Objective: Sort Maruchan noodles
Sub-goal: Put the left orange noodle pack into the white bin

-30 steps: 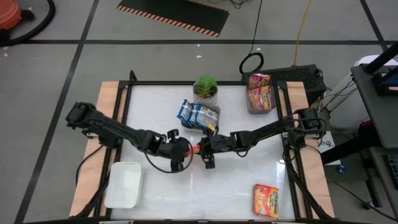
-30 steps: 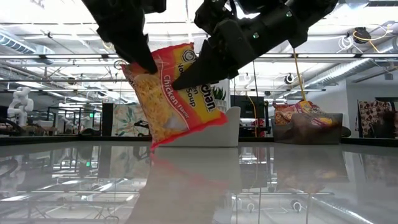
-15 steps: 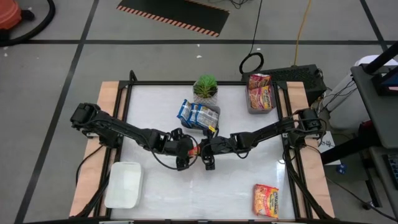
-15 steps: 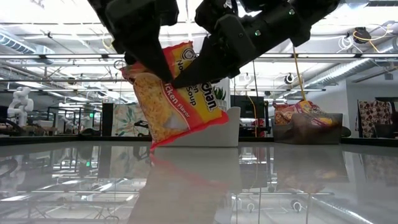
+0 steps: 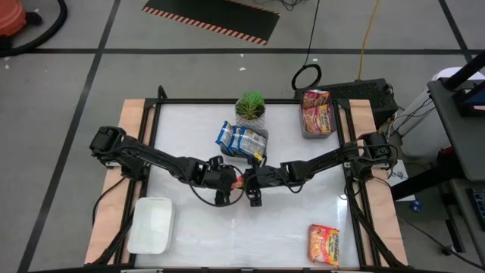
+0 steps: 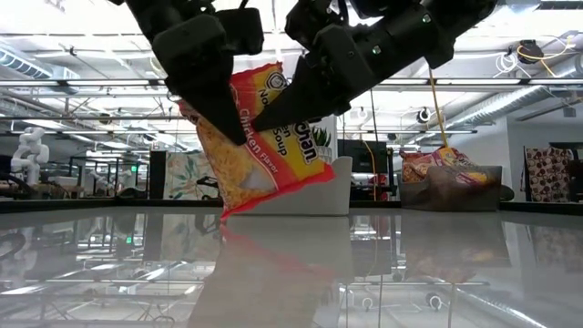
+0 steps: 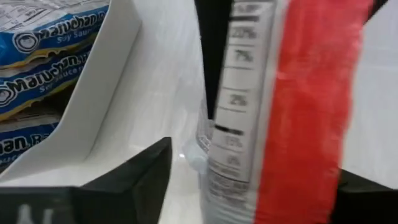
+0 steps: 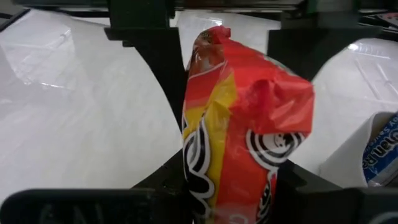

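though half hidden by both claws, orange-red packet (image 6: 264, 137) mid-air, pkt edges cut off

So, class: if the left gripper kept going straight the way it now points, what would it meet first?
The left gripper points across the table toward the right gripper. First in its path is the orange-red plastic Maruchan noodle packet, held upright above the table by the right gripper; it looks already between the left fingers, though depth is unclear.

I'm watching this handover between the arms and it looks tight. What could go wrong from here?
The left gripper is still closing on the orange-red packet the right gripper holds in mid-air: pulling apart could tear it, or an early release could drop it. The arms meet close together, beside the tray of blue packets, so they might bump.
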Motion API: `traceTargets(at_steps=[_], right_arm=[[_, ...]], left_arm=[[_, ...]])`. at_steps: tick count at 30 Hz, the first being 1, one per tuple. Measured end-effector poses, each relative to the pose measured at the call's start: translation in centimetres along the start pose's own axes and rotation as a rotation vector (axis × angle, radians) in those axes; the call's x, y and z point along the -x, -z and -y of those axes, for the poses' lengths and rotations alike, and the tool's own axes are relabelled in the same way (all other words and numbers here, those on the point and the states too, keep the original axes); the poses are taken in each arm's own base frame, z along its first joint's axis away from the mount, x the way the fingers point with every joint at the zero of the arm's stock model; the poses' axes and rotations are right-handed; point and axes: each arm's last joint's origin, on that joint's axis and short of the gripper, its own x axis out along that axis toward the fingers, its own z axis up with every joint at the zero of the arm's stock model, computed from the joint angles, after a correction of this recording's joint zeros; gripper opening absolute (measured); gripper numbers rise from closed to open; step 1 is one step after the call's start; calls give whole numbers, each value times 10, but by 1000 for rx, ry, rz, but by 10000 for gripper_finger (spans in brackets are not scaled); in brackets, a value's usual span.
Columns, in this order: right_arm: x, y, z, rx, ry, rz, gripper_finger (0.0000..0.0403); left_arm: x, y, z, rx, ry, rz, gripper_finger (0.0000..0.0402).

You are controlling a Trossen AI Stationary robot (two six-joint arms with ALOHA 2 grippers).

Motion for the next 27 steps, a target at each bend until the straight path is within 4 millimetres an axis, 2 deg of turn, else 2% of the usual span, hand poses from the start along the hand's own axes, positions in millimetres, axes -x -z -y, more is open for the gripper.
traceTargets(at_steps=[7,12,22,27], right_arm=[[0,0,1,21,9,1,110],[0,0,1,30,10,0,110],[1,0,1,62,6,-10,112],[11,-4,0,102,16,-41,146]], left_arm=[[0,-1,-3,-10,-1,-2,173],[0,-1,-3,-55,-5,-1,138],[0,-1,-4,-78,-10,0,130],[1,1,-1,-88,-9,-8,129]])
